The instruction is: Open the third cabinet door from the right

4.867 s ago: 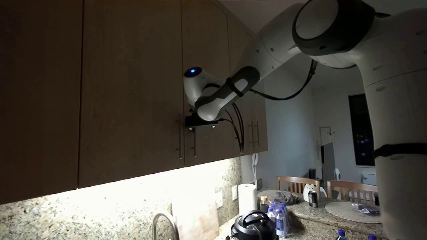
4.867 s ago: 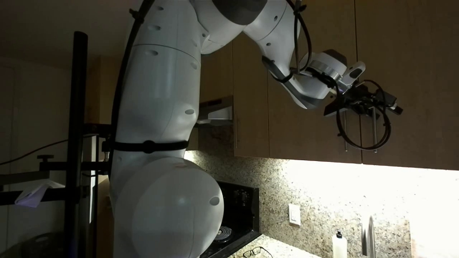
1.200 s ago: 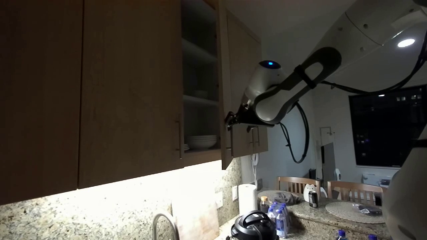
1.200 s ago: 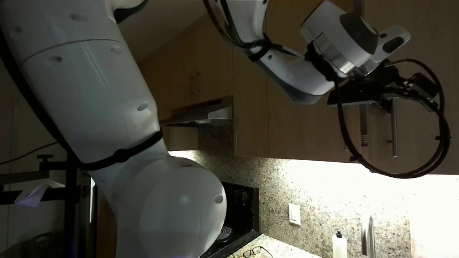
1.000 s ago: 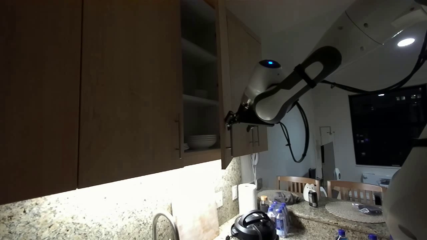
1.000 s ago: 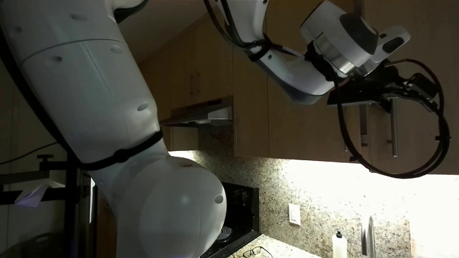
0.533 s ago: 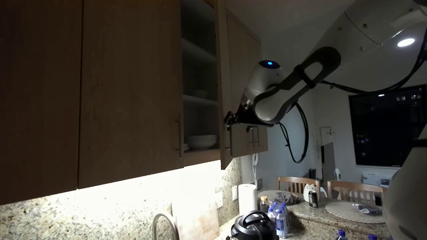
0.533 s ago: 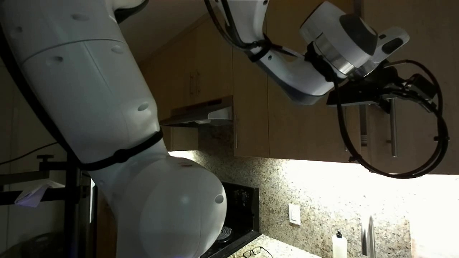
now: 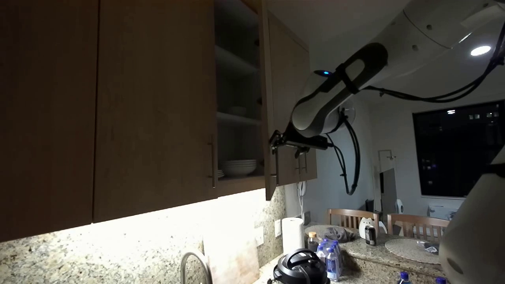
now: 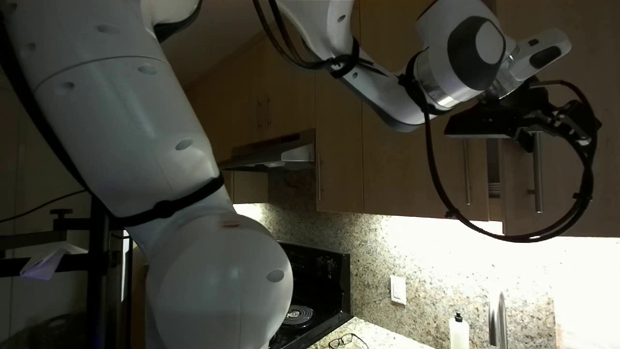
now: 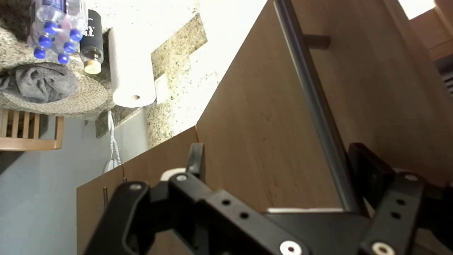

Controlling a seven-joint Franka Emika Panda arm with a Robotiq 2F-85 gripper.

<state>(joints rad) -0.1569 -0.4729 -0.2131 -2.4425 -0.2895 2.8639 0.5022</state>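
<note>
Swung-out door [image 9: 268, 98] beside the bowls [image 9: 238, 169], claw [image 11: 281, 157] spread around its handle [image 11: 315, 88].
The door's long axis is upright, free edge pointing away from the cabinet [image 9: 240, 184]; in an exterior view it shows nearly edge-on, top cut off. The handle, upright too, lies close to one finger [image 11: 373, 169]; the claw hides its upper end.
</note>
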